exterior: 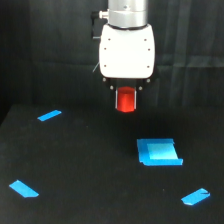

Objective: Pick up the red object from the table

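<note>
1. Gripper (126,100) is hanging under the white arm housing (126,50), with the red object (126,99) sitting between its dark fingers; it appears to be clenching on that piece, though the fingers themselves are nearly lost against the black backdrop.
2. That red object is showing above the far edge of the table (90,170), at scene centre, and it seems to be clear of the surface rather than resting on it; the dark ground makes the gap hard to confirm.
3. Nearer and to the right, the blue square piece (159,151) is lying flat, well apart from the claw.
4. Blue strips are lying scattered: one at far left (49,115), one at near left (23,188), one at near right (195,196).
5. Judging from this, the grasp is looking done and the lift is the step in hand.
6. What follows is calling for a steady upward carry with the grip kept firm, since a small faceted chunk could be twisting or slipping between the pads.
</note>
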